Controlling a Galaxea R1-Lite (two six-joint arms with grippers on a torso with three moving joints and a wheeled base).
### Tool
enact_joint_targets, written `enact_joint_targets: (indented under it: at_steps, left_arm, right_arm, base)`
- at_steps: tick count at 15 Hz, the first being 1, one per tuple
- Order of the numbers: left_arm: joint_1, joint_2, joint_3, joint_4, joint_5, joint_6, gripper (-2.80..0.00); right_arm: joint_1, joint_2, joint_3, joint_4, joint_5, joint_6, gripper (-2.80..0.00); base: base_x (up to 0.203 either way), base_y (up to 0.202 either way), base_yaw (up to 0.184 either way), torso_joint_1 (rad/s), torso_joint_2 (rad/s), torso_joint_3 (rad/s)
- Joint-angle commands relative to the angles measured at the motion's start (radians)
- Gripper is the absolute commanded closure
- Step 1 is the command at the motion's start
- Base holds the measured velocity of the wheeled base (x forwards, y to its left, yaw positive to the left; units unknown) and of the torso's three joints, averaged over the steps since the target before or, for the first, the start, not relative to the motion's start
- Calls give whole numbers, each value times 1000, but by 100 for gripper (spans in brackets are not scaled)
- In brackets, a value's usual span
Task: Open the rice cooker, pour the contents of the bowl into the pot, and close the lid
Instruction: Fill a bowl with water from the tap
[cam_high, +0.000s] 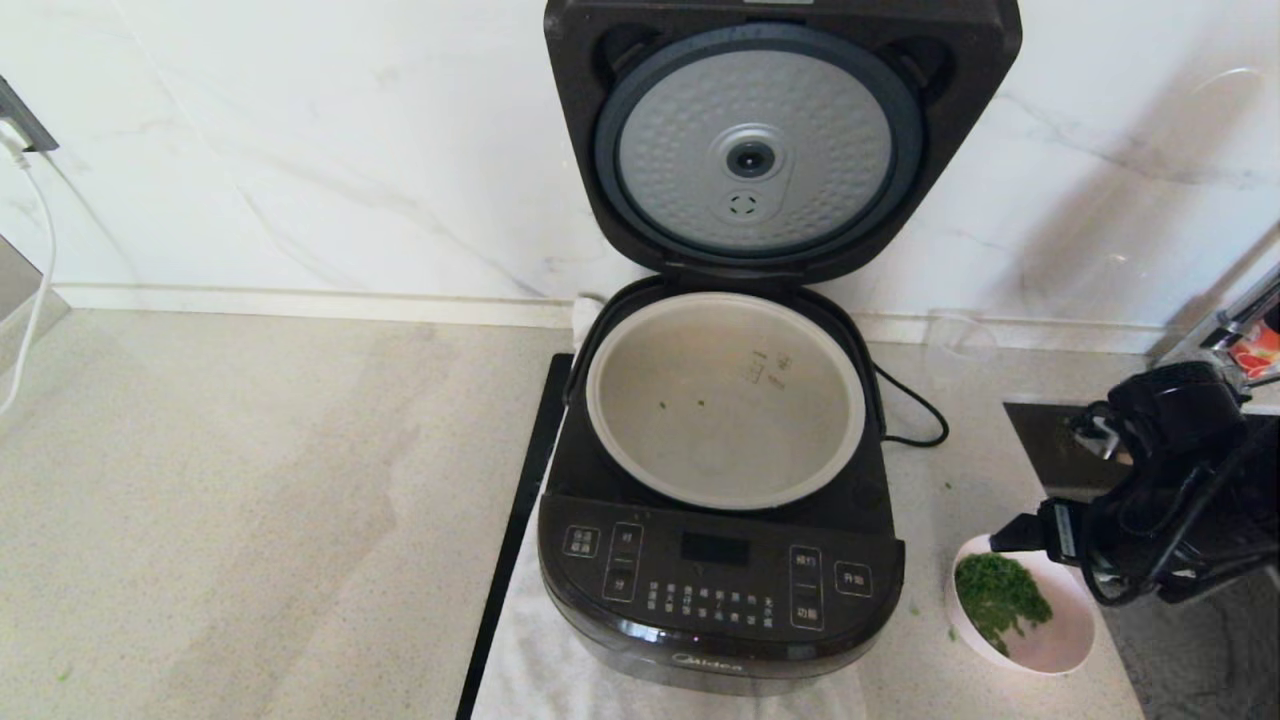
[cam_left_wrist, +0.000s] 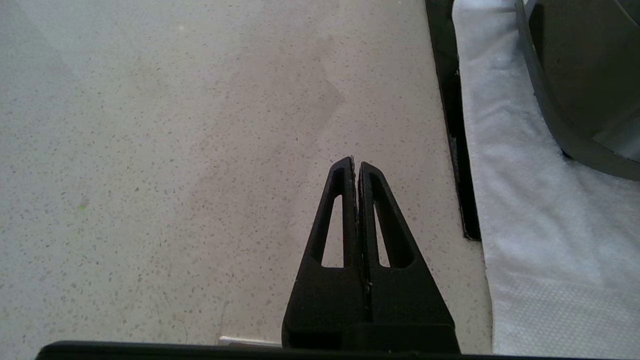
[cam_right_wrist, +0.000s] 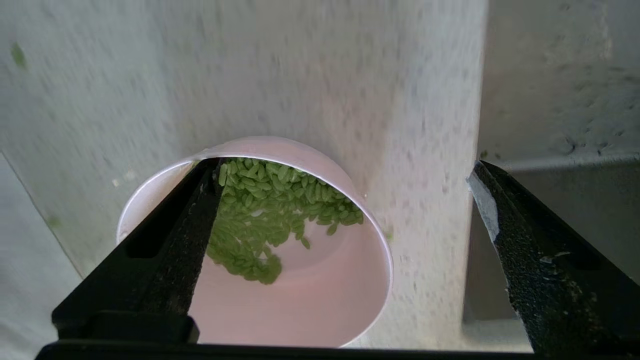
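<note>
Lid (cam_high: 755, 150) up, pot (cam_high: 725, 400) nearly bare. My right end effector (cam_right_wrist: 345, 200) hangs wide open over the bowl (cam_high: 1050, 640) of chopped greens (cam_high: 1000, 598) right of the cooker (cam_high: 720, 580), gripping nothing. Risk: 1 finger straddling the rim badly tips it, spilling on the bench (cam_high: 250, 500). Left end effector (cam_left_wrist: 356, 167) parked, closed.

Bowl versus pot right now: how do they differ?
The bowl is small, pale pink, and holds a heap of green bits; the pot is much larger, off-white, nearly empty apart from a few green specks. The bowl stands on the counter, the pot inside the cooker. Both are round and open-topped.
</note>
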Motion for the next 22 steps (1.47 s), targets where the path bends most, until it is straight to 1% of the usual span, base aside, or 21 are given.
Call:
enact_joint_targets:
  at_steps: [1,3,5,8,11,15,18,22]
  left_arm:
    - [0,-1,2,0,0,0,0]
    - [0,-1,2,0,0,0,0]
    - [0,-1,2,0,0,0,0]
    - [0,-1,2,0,0,0,0]
    - [0,-1,2,0,0,0,0]
    - [0,-1,2,0,0,0,0]
    - [0,-1,2,0,0,0,0]
    - [0,-1,2,0,0,0,0]
  right_arm:
    - [0,31,-37,0,-1,9,-280]
    - [-1,59,-67,1,0,14,-280]
    - [-7,73,-93,2,-3,56,-280]
    - [-52,51,-93,25,-1,32,-280]
    - [-104,19,-93,111,18,-23,-280]
    - [-111,41,-69,106,35,-24,-280]
    - [-110,73,-53,104,74,-22,-280]
    - [-112,81,-55,102,76,-19,-280]
  base:
    - [0,0,0,0,0,0]
    - [0,0,0,0,0,0]
    - [0,0,0,0,0,0]
    - [0,0,0,0,0,0]
    - [0,0,0,0,0,0]
    - [0,0,0,0,0,0]
    - [0,0,0,0,0,0]
    - [0,0,0,0,0,0]
